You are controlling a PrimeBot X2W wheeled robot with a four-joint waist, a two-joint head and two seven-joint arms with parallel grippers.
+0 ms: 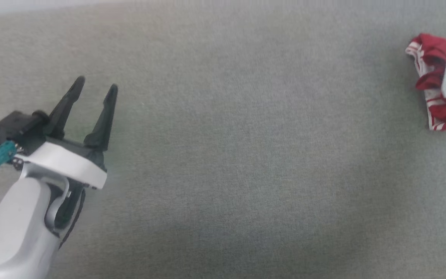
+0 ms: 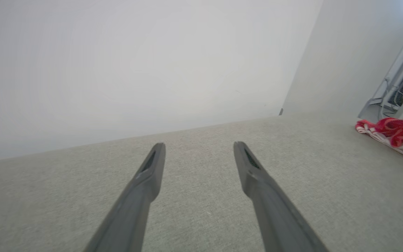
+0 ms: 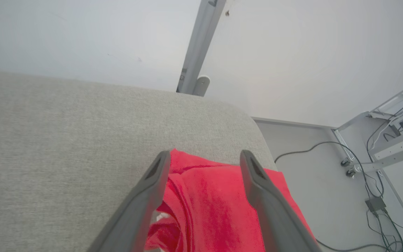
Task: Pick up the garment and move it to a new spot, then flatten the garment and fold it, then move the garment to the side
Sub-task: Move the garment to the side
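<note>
Red striped-trim fabric garment (image 1: pixel 430 52) sits bunched at frame right on grey counter (image 1: pixel 223 155), apparently already set aside; left gripper (image 1: pixel 96 84) and right gripper (image 3: pixel 205 154) jaws stand open

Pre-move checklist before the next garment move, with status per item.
1. Right gripper open: ok.
2. Left gripper open, empty, over bare table: ok.
3. Garment under right gripper: ok.
4. Garment flat: not ok, bunched.
5. Garment fully on table: cannot tell, it lies at the rounded corner.
6. Right gripper touching fabric: cannot tell.
</note>
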